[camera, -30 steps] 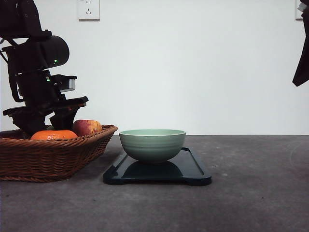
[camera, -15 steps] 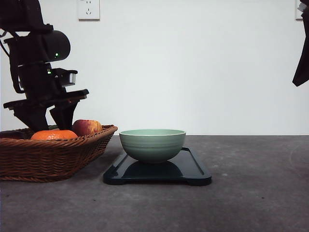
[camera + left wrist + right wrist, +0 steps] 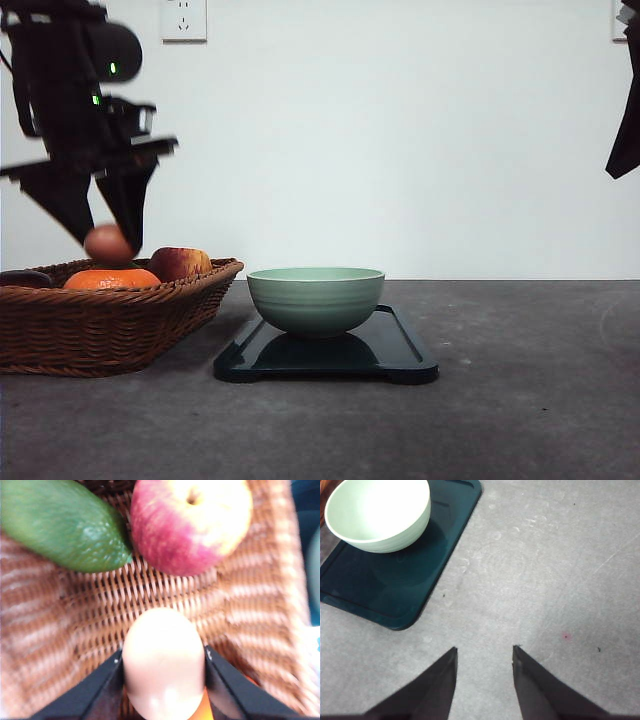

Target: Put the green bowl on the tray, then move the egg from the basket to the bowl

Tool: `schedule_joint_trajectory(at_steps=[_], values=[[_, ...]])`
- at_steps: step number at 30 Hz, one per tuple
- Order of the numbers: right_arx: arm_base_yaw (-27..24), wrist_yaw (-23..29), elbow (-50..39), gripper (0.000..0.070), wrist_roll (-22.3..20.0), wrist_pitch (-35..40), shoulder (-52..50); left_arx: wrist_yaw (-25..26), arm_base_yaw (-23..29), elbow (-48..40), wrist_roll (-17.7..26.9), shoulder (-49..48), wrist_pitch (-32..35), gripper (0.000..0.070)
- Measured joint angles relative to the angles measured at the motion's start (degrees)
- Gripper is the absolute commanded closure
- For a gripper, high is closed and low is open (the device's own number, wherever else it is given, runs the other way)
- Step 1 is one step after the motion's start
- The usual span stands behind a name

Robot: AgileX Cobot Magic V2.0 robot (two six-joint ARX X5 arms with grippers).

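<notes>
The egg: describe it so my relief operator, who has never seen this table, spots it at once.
Find the wicker basket at the table's left. Just above it, the left gripper pinches the egg. It is a small, smooth, pinkish-brown oval, plainer and smaller than the red-yellow apple and orange fruit below.

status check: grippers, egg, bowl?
Left gripper shut on egg, above basket. Right gripper open, empty, over table. Green bowl on tray, nothing blocking it.

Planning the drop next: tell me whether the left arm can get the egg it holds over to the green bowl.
Probably yes. The left gripper holds the egg above the basket rim, and the green bowl sits open-topped on the tray beside it, with nothing between.
</notes>
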Motion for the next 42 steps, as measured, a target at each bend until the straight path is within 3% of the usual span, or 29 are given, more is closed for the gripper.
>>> schedule_joint_trajectory(at_steps=[6, 13, 24, 42], values=[[0.0, 0.0, 0.0, 0.0485, 0.0, 0.0, 0.0, 0.1, -2.0, 1.5, 0.0, -6.1, 1.8, 0.0524], [0.0, 0.0, 0.0, 0.0485, 0.0, 0.0, 0.0, 3.8, -7.3, 1.8, 0.0, -7.9, 8.8, 0.0524], [0.0, 0.0, 0.0, 0.0485, 0.0, 0.0, 0.0, 3.5, -16.9, 1.8, 0.0, -7.9, 21.0, 0.0523], [0.0, 0.0, 0.0, 0.0485, 0.0, 0.0, 0.0, 1.7, -19.4, 1.9, 0.0, 2.7, 21.4, 0.0523]])
